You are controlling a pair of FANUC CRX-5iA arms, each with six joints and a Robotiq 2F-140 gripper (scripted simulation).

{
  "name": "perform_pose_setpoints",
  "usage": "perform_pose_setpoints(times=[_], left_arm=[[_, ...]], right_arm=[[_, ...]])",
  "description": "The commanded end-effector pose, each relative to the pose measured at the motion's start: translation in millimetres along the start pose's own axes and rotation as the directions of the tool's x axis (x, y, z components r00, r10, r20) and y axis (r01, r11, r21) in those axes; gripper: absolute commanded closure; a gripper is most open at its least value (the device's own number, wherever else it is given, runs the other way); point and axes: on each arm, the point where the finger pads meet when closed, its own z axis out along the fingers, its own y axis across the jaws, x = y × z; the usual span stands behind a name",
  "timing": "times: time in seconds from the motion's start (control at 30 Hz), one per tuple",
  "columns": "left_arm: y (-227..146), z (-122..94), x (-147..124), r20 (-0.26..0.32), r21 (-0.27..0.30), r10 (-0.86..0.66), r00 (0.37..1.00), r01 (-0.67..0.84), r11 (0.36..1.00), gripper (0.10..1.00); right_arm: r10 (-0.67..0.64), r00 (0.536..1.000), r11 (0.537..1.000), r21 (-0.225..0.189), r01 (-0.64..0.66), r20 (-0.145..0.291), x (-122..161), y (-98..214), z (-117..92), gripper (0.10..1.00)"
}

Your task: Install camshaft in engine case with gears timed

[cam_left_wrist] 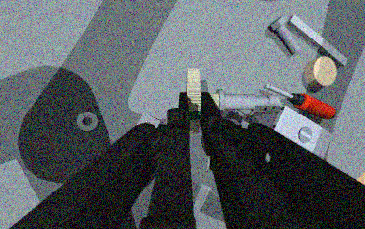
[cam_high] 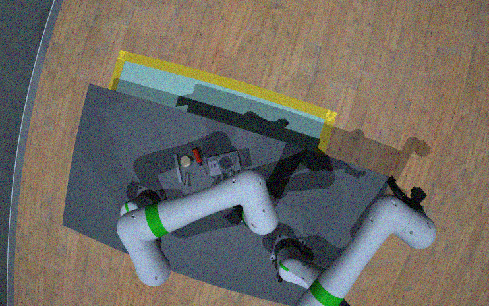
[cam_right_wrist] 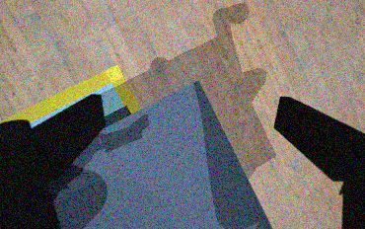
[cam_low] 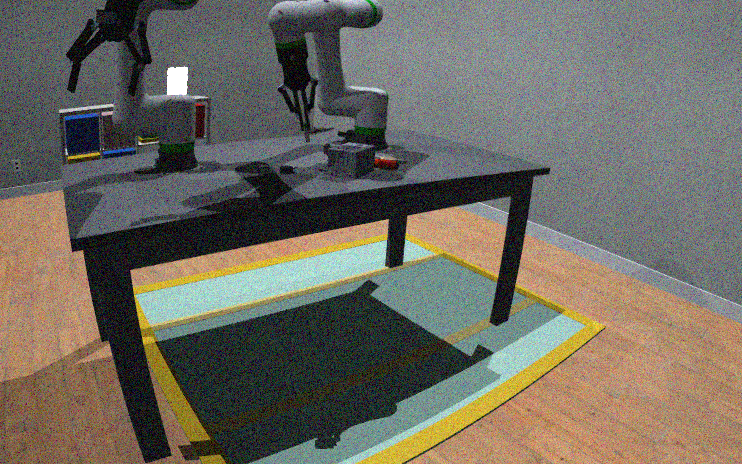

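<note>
The camshaft has a pale big gear (cam_left_wrist: 194, 79), seen edge-on in the left wrist view, and a grey shaft (cam_left_wrist: 249, 101) that points right there. My left gripper (cam_left_wrist: 193, 106) (cam_low: 305, 124) is shut on the gear and holds the camshaft above the table, clear of the case. The grey engine case (cam_high: 224, 163) (cam_low: 351, 159) (cam_left_wrist: 297, 129) stands upright on the table. In the left wrist view the fingers and shaft hide much of it; its bearing, small crank gear and tooth marks cannot be made out. My right gripper (cam_right_wrist: 190, 112) (cam_low: 102, 87) is wide open and empty, far from the case.
A red-handled screwdriver (cam_high: 196, 155) (cam_low: 387, 163) (cam_left_wrist: 317, 106) lies close beside the case. Past it are a cream round piece (cam_high: 185, 161) (cam_left_wrist: 325, 70), a long bar (cam_high: 177, 167) (cam_left_wrist: 318, 39) and a grey bolt-like part (cam_high: 187, 178) (cam_left_wrist: 285, 36). A ring (cam_left_wrist: 87, 121) lies apart.
</note>
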Motion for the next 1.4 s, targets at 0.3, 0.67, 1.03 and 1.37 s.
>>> perform_pose_setpoints(times=[0.3, 0.67, 1.03, 1.37], left_arm=[[-10.9, -15.5, -18.3, -0.153, -0.015, 0.257, 0.954, -0.262, 0.965, 0.956], [-17.4, -22.5, -28.1, -0.233, -0.003, 0.390, 0.891, -0.402, 0.916, 0.956], [-20.6, -26.0, -32.9, -0.272, 0.008, 0.453, 0.849, -0.468, 0.884, 0.956], [-21.9, -27.0, -34.5, -0.287, 0.014, 0.476, 0.831, -0.493, 0.870, 0.956]], right_arm=[[0.000, 1.000, 1.000, 0.000, 0.000, -0.002, 0.7, 0.3, -1.1, 0.098], [0.000, 1.000, 1.000, 0.000, 0.000, -0.002, 0.7, 0.3, -1.1, 0.098], [0.000, 1.000, 1.000, 0.000, 0.000, -0.002, 0.7, 0.3, -1.1, 0.098], [0.000, 1.000, 1.000, 0.000, 0.000, -0.002, 0.7, 0.3, -1.1, 0.098]])
